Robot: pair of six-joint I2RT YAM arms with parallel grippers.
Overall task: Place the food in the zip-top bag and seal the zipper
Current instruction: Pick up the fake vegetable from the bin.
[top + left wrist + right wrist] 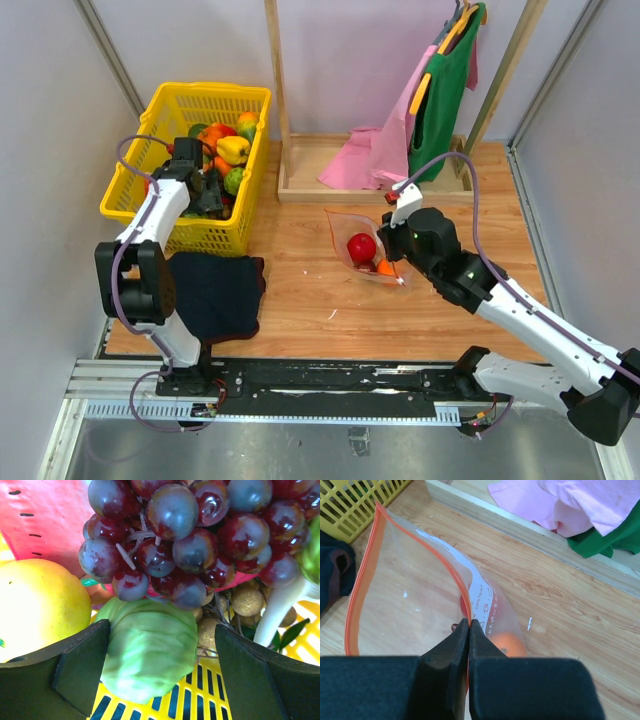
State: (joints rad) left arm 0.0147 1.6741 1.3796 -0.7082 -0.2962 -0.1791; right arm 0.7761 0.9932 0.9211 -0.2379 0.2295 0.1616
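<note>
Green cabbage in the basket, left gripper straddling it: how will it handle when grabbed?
The cabbage looks rounded and smooth, so it may squirt sideways if squeezed off-centre. Likely light: it looks like moulded plastic. The grapes overlap its far edge in the left wrist view, so lifting may nudge them.

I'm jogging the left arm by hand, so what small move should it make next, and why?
Probably close the left gripper on the cabbage: its open fingers flank it in the basket, below the grapes. The right gripper pinches the zip-top bag at its rim, and the mouth looks open to receive it.
</note>
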